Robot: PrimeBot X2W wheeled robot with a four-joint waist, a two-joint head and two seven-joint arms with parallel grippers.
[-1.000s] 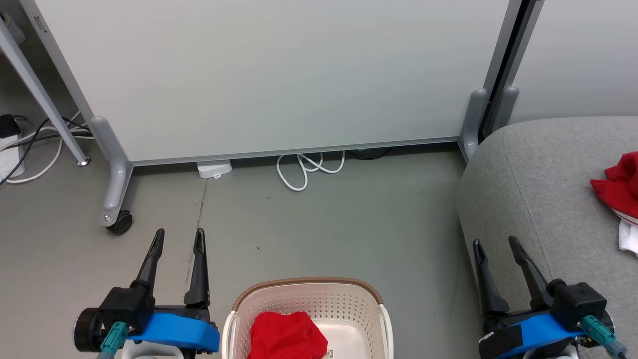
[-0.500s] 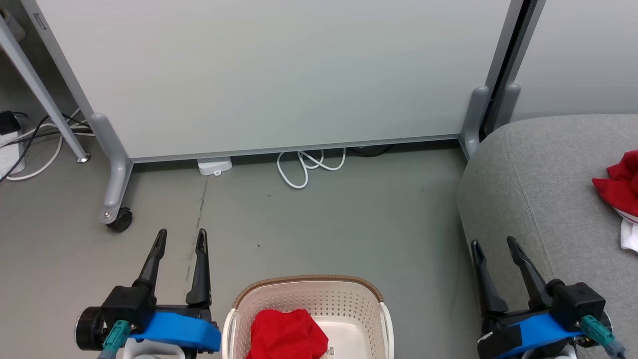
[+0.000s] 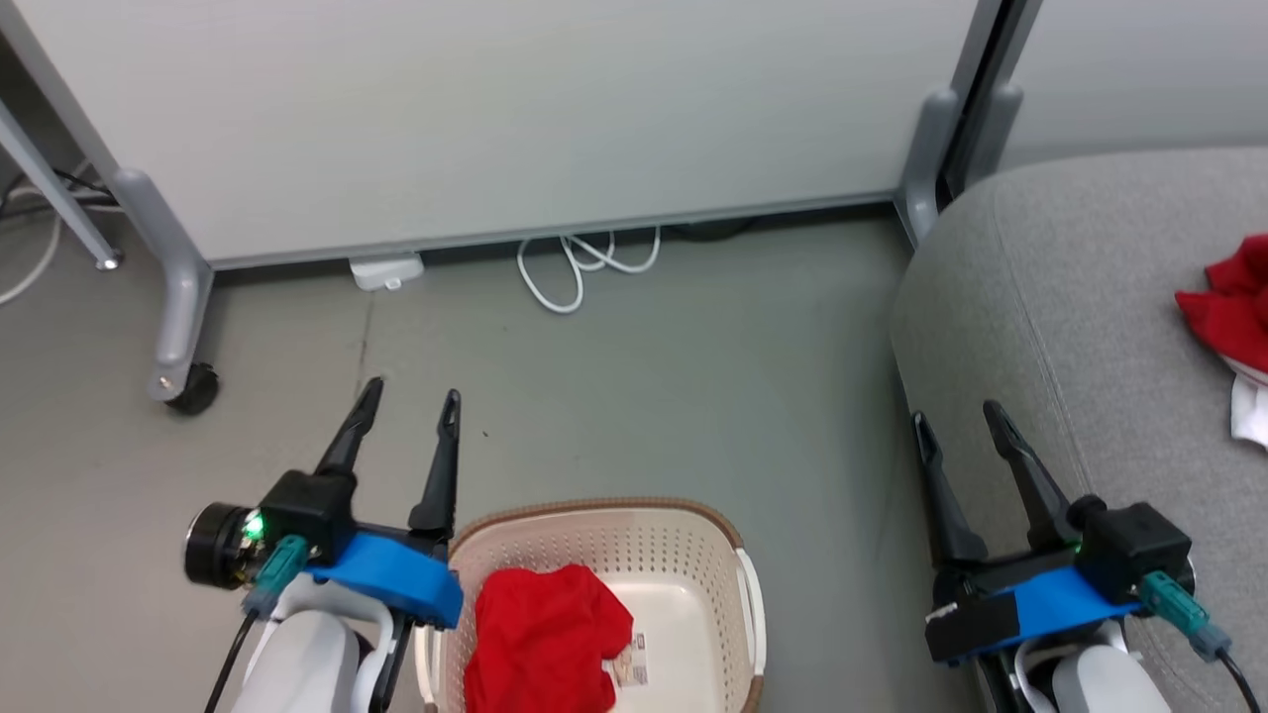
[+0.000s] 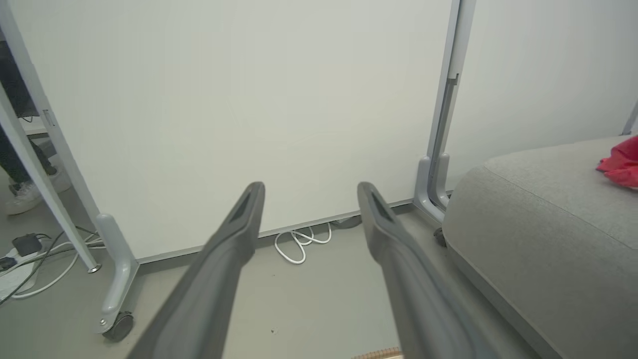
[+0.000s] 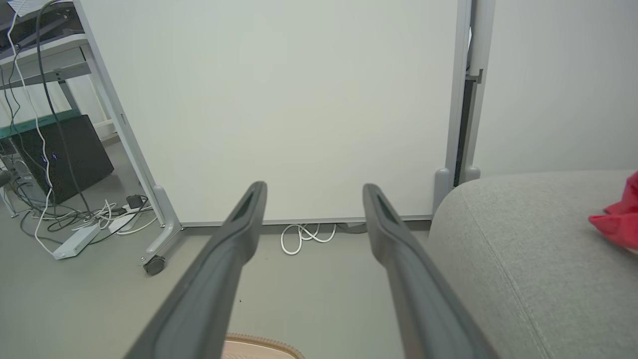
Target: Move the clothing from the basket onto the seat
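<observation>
- The left gripper (image 3: 412,394) hangs over the grey floor (image 3: 693,376), just left of the basket. Its two dark fingers are spread apart with nothing between them.
- The right gripper (image 3: 956,416) hovers at the near-left edge of the seat. Its fingers are likewise parted and empty.
- The basket (image 3: 594,508) stands on the floor between the two arms, at the bottom of the head view. It is cream with a perforated wall and a brown rim.
- A red garment (image 3: 545,634) lies crumpled in the left half of the basket, beside the barcode sticker (image 3: 631,662) on its base.
- A second red garment (image 3: 1233,307) lies on the grey seat (image 3: 1040,297) at the right edge of the head view, well apart from both grippers. A bit of white fabric (image 3: 1250,411) shows just below it.
- Beyond the floor stands a white partition panel (image 3: 495,109) on grey legs with a caster (image 3: 188,389). A white cable (image 3: 580,267) is coiled at the panel's foot.
</observation>
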